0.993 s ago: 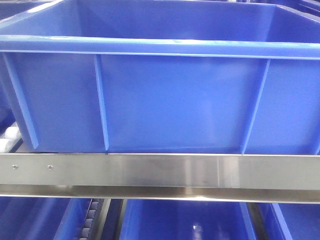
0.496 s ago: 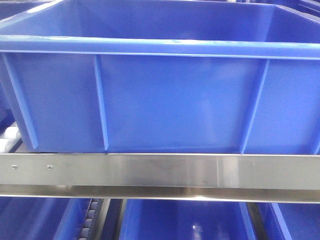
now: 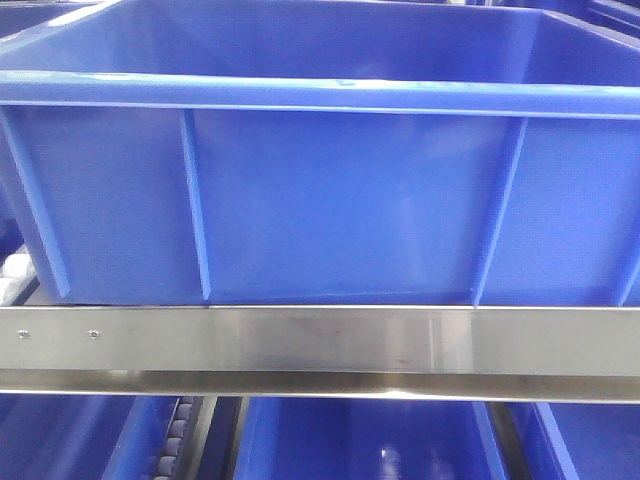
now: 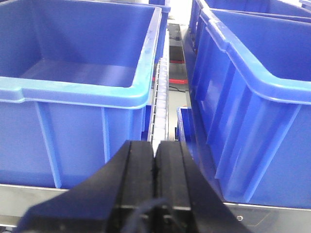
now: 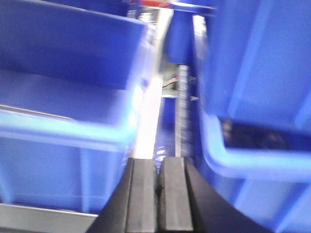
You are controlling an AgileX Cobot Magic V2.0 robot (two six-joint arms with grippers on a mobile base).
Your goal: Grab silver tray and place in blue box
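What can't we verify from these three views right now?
- Silver tray: in no view, so its whereabouts are unknown.
- Blue box floor: front view sees only the outer wall, rim and upper inner walls.
- Right wrist view: motion-blurred; crate contents unreadable.
- Left gripper and right gripper: pads together, nothing visible between them.

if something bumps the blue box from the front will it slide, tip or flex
The blue box likely stays stiff: thick rim, vertical ribs. Wide and low, it probably won't tip. It may well roll back, since roller strips run beside it; what lies underneath is hidden.
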